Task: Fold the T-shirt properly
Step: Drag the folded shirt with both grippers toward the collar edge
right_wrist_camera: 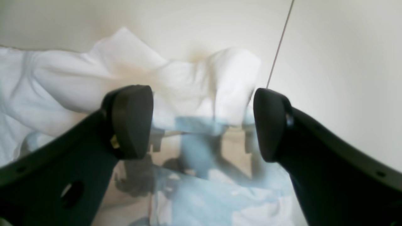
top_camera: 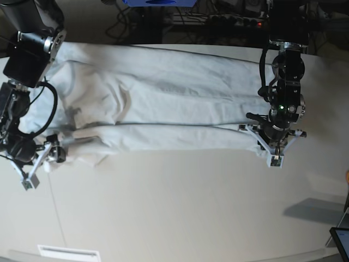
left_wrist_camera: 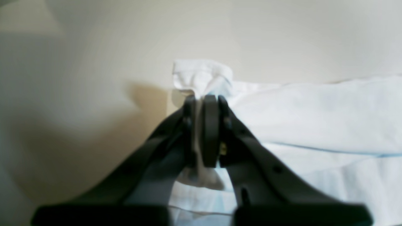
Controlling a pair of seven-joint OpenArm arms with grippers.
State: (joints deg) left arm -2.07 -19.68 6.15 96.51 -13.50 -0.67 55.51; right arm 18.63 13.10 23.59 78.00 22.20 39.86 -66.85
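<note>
the t-shirt point(top_camera: 163, 103) lies long left-to-right across the upper frame; left gripper point(left_wrist_camera: 204, 100) pinches its right end, right gripper point(right_wrist_camera: 202, 122) gapes empty beside its left end.

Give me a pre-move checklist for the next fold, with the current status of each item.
1. Left end effector clamped on the T-shirt: ok, cloth is pinched between the shut jaws.
2. Right end effector gripping the T-shirt: not ok, jaws stand wide apart with the cloth beyond them.
3. T-shirt flat near the right end effector: not ok, the cloth there is bunched and rumpled.
4. T-shirt spread across the table: ok in the base view, one long band with a fold line along it.
5. Which part of the T-shirt the left end effector holds: cannot tell.
</note>
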